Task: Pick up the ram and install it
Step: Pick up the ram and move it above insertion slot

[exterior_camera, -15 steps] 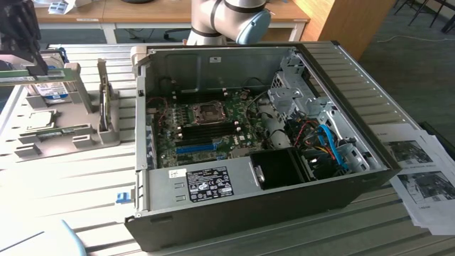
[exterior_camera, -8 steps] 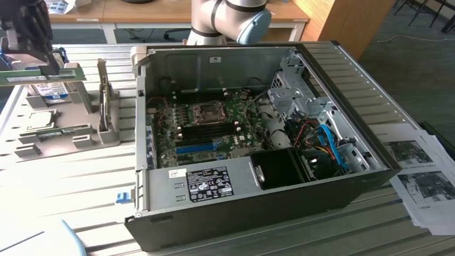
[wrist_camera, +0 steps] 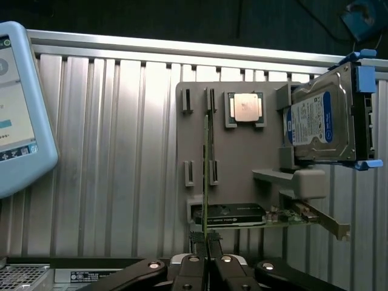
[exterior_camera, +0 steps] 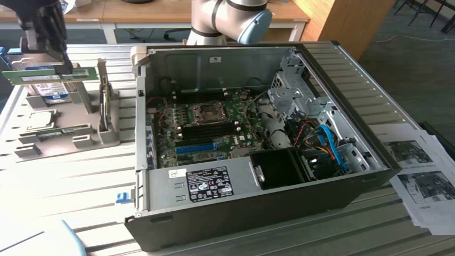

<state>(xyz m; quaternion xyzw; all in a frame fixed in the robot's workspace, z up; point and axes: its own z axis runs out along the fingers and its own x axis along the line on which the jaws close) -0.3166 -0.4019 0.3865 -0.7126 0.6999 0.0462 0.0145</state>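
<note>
the gripper (exterior_camera: 47,68) is pinched narrow on the ram (exterior_camera: 18,78), holding the green stick level by its upper edge. the ram hangs over the grey tray (exterior_camera: 67,140), in front of the hard drive (exterior_camera: 55,94), at the exterior view's left of the open case (exterior_camera: 235,205) and well apart from the motherboard (exterior_camera: 206,125). a cpu (exterior_camera: 39,118) lies on the tray. in the wrist view the ram (wrist_camera: 207,157) shows edge-on, a thin line running out from the gripper (wrist_camera: 207,251) across the tray (wrist_camera: 242,163).
</note>
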